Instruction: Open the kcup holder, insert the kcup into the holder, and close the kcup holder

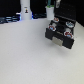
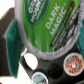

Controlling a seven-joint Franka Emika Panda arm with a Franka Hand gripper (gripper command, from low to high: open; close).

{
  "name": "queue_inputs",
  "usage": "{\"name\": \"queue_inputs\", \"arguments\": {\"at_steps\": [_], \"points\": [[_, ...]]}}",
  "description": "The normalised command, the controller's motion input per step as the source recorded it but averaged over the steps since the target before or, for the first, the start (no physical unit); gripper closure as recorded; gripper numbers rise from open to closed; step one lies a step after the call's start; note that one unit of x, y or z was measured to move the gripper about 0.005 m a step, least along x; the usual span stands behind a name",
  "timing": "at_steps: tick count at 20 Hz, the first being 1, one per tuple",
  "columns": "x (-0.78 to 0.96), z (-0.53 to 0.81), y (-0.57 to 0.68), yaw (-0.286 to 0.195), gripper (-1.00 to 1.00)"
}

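Kcup (image 2: 47,25) fills my wrist view, green lid reading "Dark Magic", just above kcup holder (image 1: 61,31) tray slots. Gripper: can't tell whether fingers pinch it. Tray slid out on white table (image 1: 25,55).

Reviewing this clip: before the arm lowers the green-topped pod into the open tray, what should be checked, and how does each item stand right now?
1. Drawer pulled out: ok. The black kcup holder shows its tray of round slots open in the exterior view.
2. Pod in hand: ok by the wrist view, where the kcup with its green lid fills the picture close to the camera.
3. Grip secure: cannot tell; the gripper's fingers are not clearly visible.
4. Free slot under the pod: cannot tell. Other pods sit in slots below; empty ones show too, but whether one is right under the pod is not plain.
5. Pod upright: cannot tell; the lid looks tilted and blurred.
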Motion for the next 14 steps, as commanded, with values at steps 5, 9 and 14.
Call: {"name": "queue_inputs", "arguments": {"at_steps": [5, 9, 14], "points": [[0.05, 0.09, 0.65, 0.027, 1.00], [0.03, 0.02, 0.64, 0.033, 1.00], [0.06, -0.07, 0.54, 0.053, 1.00]]}}
